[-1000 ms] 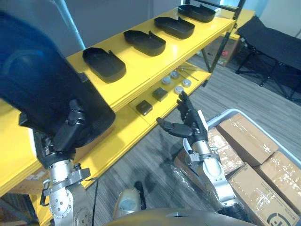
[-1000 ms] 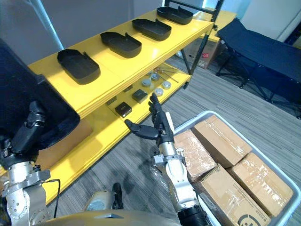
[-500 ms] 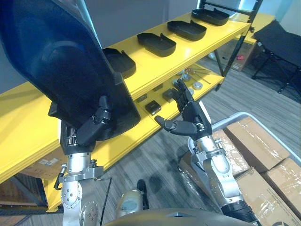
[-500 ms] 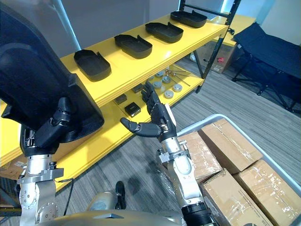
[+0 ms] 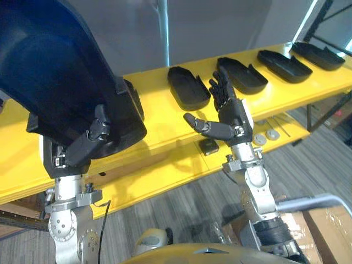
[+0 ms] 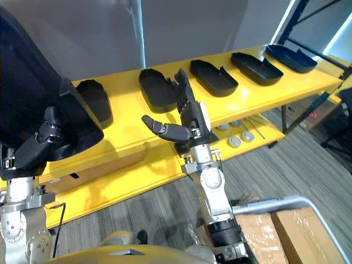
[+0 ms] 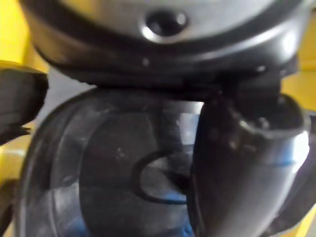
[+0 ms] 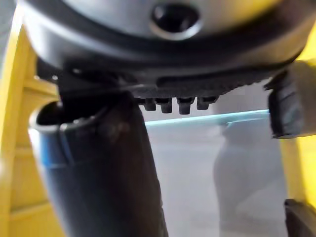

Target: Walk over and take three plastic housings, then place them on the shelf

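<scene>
Black plastic housing [image 5: 55,71] sits gripped in my left hand [image 5: 80,148], fingers curled round its edge, raised over the yellow shelf [image 5: 158,116] to join the row of housings [image 5: 188,88] past my right hand [image 5: 231,113], which spreads empty.

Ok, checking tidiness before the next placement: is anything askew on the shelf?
Nothing stands out. The housings on the yellow shelf lie flat in a spaced row. The left hand grips the raised housing, tilted, in front of it.

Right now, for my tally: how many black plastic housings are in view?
6 black plastic housings: one in the left hand, five along the yellow shelf; more may be hidden.
</scene>
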Motion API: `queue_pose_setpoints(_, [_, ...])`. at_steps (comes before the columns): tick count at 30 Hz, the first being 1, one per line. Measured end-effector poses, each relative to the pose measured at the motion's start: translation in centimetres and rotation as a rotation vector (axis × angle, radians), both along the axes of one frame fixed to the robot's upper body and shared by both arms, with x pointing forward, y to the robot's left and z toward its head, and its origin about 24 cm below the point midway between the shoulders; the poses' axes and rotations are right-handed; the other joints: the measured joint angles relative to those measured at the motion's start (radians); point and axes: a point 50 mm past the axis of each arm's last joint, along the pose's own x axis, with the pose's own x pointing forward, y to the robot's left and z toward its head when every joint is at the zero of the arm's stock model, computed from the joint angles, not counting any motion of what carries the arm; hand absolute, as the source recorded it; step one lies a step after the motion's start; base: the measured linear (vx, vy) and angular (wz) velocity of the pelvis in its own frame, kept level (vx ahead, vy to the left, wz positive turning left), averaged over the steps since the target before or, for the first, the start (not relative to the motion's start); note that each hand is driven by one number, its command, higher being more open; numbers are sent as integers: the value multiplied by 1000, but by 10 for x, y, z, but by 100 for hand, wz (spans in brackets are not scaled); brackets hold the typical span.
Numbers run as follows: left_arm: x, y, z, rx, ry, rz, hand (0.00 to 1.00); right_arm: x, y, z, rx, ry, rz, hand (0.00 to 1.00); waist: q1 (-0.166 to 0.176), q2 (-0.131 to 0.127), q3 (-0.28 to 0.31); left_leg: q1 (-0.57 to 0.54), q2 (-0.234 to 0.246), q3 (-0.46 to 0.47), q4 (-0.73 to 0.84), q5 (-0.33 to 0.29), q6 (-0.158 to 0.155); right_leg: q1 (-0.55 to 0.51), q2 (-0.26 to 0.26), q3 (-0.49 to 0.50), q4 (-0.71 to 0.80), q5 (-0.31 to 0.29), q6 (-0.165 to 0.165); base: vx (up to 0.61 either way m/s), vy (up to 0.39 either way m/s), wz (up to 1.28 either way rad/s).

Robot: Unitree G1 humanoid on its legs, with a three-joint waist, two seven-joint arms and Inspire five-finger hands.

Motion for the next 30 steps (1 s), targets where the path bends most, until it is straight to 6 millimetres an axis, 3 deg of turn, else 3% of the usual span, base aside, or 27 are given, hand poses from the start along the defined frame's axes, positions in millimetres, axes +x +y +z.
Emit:
queue_pose_setpoints(1, [4, -1, 2, 1, -12, -9, 0, 0, -3, 4, -2, -21, -11, 100, -9, 0, 0, 1, 3, -20, 0, -1, -3, -22, 25, 50, -41, 6, 10, 150, -113, 120])
queue_pose_setpoints(2, [9, -2, 4, 1, -21, -15, 0, 0, -10, 9, 1, -54, -43, 100, -25, -2, -1, 6, 5, -58, -2, -2, -22, -46, 63, 121, -125, 34, 44, 161, -164, 112])
queue_pose_setpoints(3, [12, -1, 3, 3, -13, -11, 0, -1, -17, 13, 9, -79, -78, 100, -30, -17, -10, 19, -4, -85, -6, -4, -41, -42, 68, 134, -197, 66, 54, 184, -198, 99])
queue_pose_setpoints(4, [12, 0, 2, 4, -6, -5, 0, -2, -20, 15, 13, -90, -93, 100, -27, -30, -18, 22, -13, -97, -6, -8, -48, -35, 65, 130, -233, 90, 43, 286, -366, 74])
queue_pose_setpoints(5, [12, 3, 1, 6, 2, 8, 0, -2, -27, 18, 19, -110, -118, 100, -20, -65, -35, 19, -35, -114, 9, -28, -73, 3, 60, 107, -319, 169, 25, 262, -343, 57])
queue_pose_setpoints(6, [12, 2, -8, -33, 37, 18, 0, 0, -36, 21, -8, -124, -143, 100, -14, -24, -36, 12, 5, -113, 52, -53, -98, 62, 93, 52, -374, 177, 44, 244, -330, 68])
queue_pose_setpoints(9, [8, 1, -16, -20, 78, -8, 0, 1, -54, 30, -28, -147, -208, 100, -17, 40, -47, -13, 76, -35, 67, -60, -108, 130, 158, -24, -476, 188, 30, 153, -203, 62])
queue_pose_setpoints(10, [8, -1, -15, -10, 72, -34, 0, 2, -62, 32, -22, -146, -245, 100, -21, 46, -48, -13, 99, 30, 53, -43, -116, 155, 169, -55, -501, 188, 25, 159, -192, 61])
queue_pose_setpoints(12, [11, -9, -15, -1, 64, -93, 0, 0, -73, 32, -3, -144, -305, 100, -44, 46, -48, -11, 121, 170, 40, -19, -95, 189, 169, -90, -523, 186, 22, 124, -123, 67])
queue_pose_setpoints(14, [13, -20, -16, 2, 62, -152, 0, -3, -80, 29, 9, -130, -343, 100, -45, 47, -49, 6, 120, 221, 14, -5, -85, 198, 167, -94, -527, 186, 22, 85, -34, 26])
queue_pose_setpoints(21, [13, -29, -19, -27, 73, -194, 0, -24, -74, -10, 75, 11, -355, 100, -54, 29, -38, 46, 91, 241, -90, 35, -85, 199, 161, -75, -564, 194, 34, 6, 24, -5])
queue_pose_setpoints(28, [5, -41, -37, -132, 185, -225, 0, -33, -44, -12, 101, 24, -227, 100, -61, 27, -33, 18, 93, 207, -49, 37, -86, 195, 159, -85, -548, 185, 30, -27, -4, 8])
queue_pose_setpoints(30, [5, -43, -39, -164, 196, -222, 0, -32, -38, -13, 97, 36, -196, 100, -62, 25, -3, -1, 91, 200, -11, 41, -90, 191, 142, -93, -515, 163, 25, -92, 16, 29])
